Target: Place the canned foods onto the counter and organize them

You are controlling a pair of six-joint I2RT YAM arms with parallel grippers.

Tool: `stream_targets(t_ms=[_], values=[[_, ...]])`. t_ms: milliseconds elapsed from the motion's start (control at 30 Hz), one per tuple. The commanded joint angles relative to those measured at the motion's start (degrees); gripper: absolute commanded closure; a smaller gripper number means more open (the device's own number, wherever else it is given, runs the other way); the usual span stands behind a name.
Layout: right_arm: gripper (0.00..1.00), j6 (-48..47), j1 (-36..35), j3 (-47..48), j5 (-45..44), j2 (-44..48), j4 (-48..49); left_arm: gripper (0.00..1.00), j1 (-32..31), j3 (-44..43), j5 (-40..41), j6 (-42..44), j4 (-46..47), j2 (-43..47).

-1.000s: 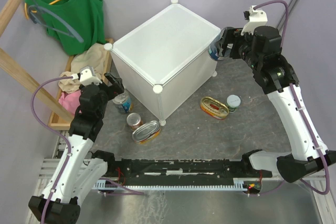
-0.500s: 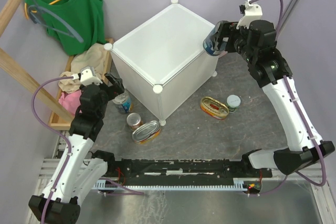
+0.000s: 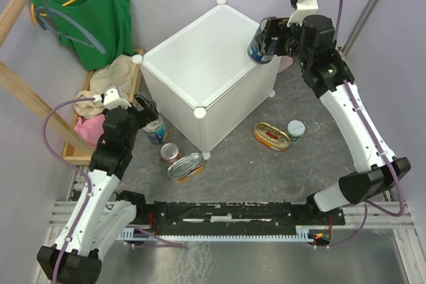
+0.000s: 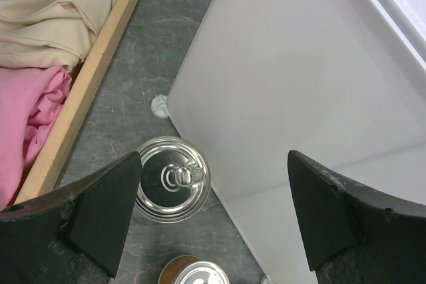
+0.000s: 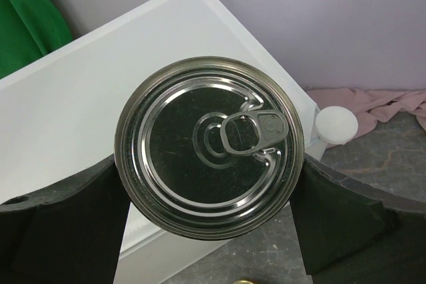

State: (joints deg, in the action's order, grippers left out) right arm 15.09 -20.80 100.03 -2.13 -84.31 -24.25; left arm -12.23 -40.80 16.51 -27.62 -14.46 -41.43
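Observation:
My right gripper is shut on a tall blue-labelled can and holds it in the air over the right edge of the white counter. The right wrist view shows its pull-tab lid filling the space between the fingers, above the counter. My left gripper hangs open over a second blue can standing on the mat against the counter's left side. This can lies near the left finger. A small orange-red can, two oval tins and a small green-white can rest on the mat.
A wooden clothes rack with a green shirt stands at the left. Its wooden base rail holds beige cloth and pink cloth. More pink cloth lies behind the counter's right corner.
The right arm has carried the blue can to the left, from beside the counter's right corner to above its right edge. The left arm has hardly moved.

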Motion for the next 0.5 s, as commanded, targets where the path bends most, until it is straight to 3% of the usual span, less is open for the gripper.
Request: stream_targets(t_ms=[0,467], values=[[0.9,-0.4,-0.7,7.5,0.4,0.1,14.6,0.04,0.3,0.3,1.4,-1.9,3.3,0.1],[0.91,-5.3,-3.1,15.4,-0.9,-8.3,14.4,0.04,0.2,0.3,0.4,-2.4,4.7,-0.3]])
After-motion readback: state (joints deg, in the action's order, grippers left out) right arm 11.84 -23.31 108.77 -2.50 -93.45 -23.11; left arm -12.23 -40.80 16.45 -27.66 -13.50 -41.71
